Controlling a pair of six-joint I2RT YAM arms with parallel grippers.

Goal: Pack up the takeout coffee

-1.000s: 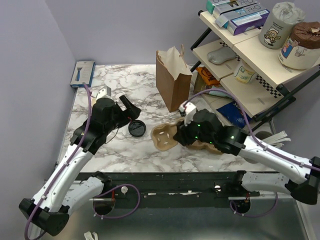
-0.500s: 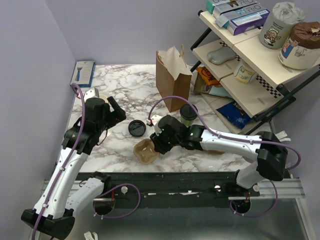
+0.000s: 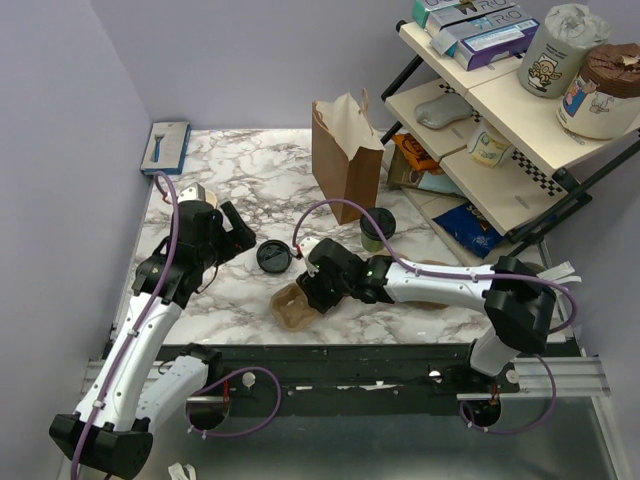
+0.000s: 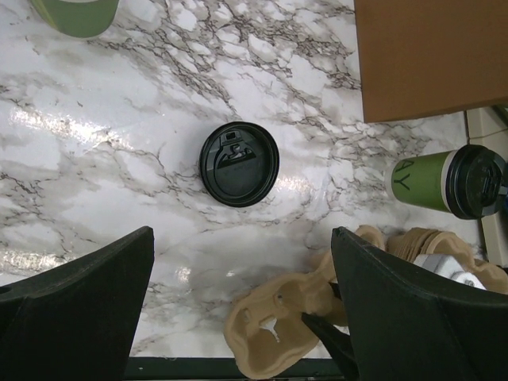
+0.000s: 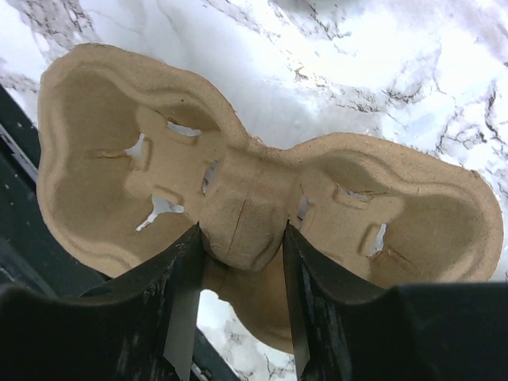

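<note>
The takeout coffee [image 3: 377,228] is a small green cup with a black lid on top. It stands up straight on the marble table [image 3: 250,170]. It is near the bottom right corner of the brown paper bag [image 3: 345,160], with a small gap between them. The bag is open at the top and much taller than the cup.

In front of the coffee, the right gripper [image 5: 238,246] is low at the near edge of the table. It is about half open. Its two fingers sit tight on each side of the bump in the middle of the cup tray [image 5: 103,159], so it has hold of the tray.

More brown trays [image 4: 421,242] seem to lie under the right arm, but it hides most of them.

A loose lid [image 3: 272,256] lies flat to the left. The left gripper [image 3: 232,225] hangs above it, spread as wide as it goes, with nothing in it. A green cup [image 4: 75,12] with no lid peeks in behind.
</note>
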